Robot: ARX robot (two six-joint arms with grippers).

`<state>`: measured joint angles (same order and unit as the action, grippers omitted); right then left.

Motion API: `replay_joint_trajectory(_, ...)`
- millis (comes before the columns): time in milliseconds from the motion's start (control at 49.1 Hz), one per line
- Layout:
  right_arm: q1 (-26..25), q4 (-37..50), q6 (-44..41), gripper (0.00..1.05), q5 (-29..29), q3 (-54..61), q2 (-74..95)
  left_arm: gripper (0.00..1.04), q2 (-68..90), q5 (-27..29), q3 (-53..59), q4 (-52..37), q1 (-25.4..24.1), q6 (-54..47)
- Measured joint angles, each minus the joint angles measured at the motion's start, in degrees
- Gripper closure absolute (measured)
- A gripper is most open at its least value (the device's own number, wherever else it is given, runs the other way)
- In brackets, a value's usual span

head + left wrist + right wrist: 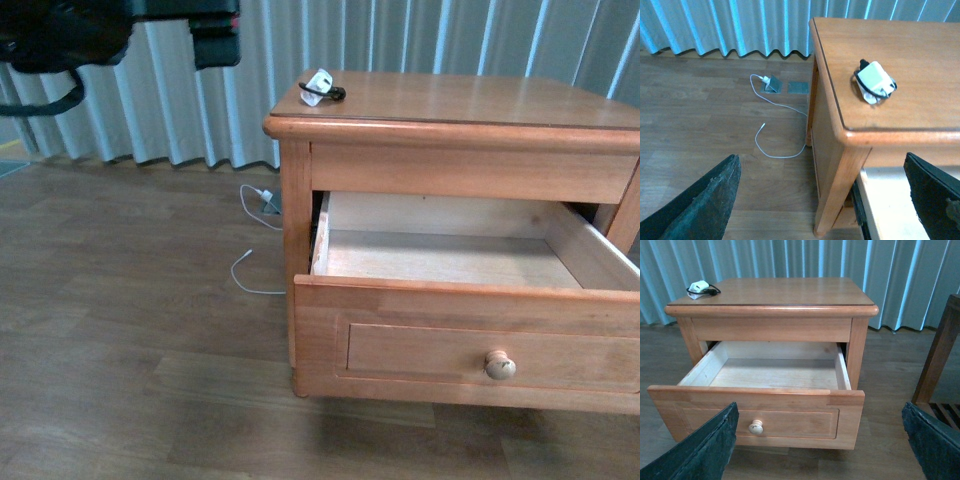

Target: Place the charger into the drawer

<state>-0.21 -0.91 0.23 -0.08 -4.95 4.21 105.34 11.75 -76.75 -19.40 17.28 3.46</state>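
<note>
Closest in the front view, the drawer (420,345) is standing pulled out of the honey-coloured nightstand (480,100), its round knob (500,365) facing forward and its pale inside showing. At about 11 o'clock from the drawer's opening, the charger (320,88) is lying on the nightstand's top near a corner, black cord looped against the white block. The left gripper (820,157) is hanging with jaws spread wide, gripping nothing. The right gripper (818,405) is gaping too, facing the drawer. A thin white cable (250,270) is trailing across the wooden floor (130,350) at the nightstand's 9 o'clock.
</note>
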Motion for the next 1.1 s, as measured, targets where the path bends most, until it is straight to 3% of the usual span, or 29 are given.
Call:
replay_joint_trajectory(591, -0.02, 0.02, 0.00, 0.08, 0.00, 0.00, 0.00, 0.06, 34.73, 7.67, -50.12, 17.49, 5.49, 0.85)
replay_joint_trajectory(754, 0.00, 0.02, 0.00, 0.08, 0.00, 0.00, 0.00, 0.06, 41.57, 8.46, -60.48, 22.45, 5.51, 0.66)
replay_joint_trajectory(978, -0.02, 0.02, 0.00, 0.08, 0.00, 0.00, 0.00, 0.06, 44.76, 9.05, -65.51, 24.65, 5.66, 0.11)
replay_joint_trajectory(1100, 0.00, 0.02, 0.00, 0.08, 0.00, 0.00, 0.00, 0.32, 45.44, 9.09, -67.84, 26.12, 5.68, -0.22)
